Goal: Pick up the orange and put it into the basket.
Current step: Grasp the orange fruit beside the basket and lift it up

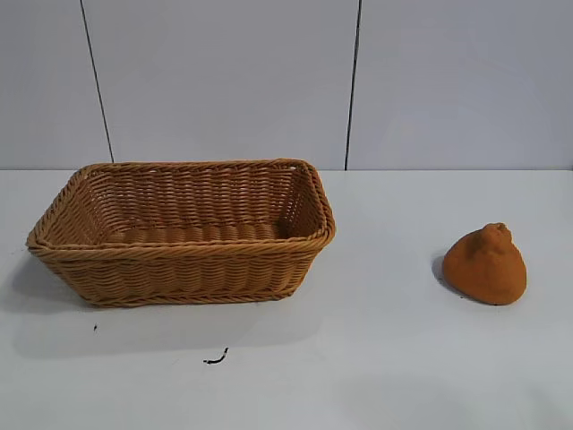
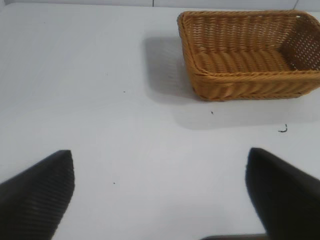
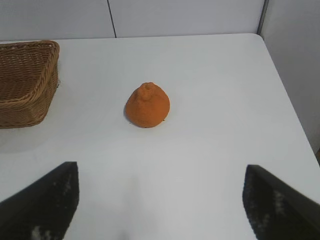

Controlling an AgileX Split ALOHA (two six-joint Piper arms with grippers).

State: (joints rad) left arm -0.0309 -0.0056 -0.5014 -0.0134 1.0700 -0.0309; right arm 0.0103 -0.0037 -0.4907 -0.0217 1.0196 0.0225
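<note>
Orange [image 1: 484, 265] is sitting knob-up on the desk [image 1: 376, 358], well apart from the basket [image 1: 183, 231] and nothing touching it; right gripper [image 3: 160, 200] is hanging back from it with jaws wide apart, left gripper [image 2: 160, 195] idling with jaws apart too, facing the basket. For a clean pick I'd be centering the right gripper on the fruit's wide lower body, not the tapering top, since the cone shape is likely squeezing out upward.
</note>
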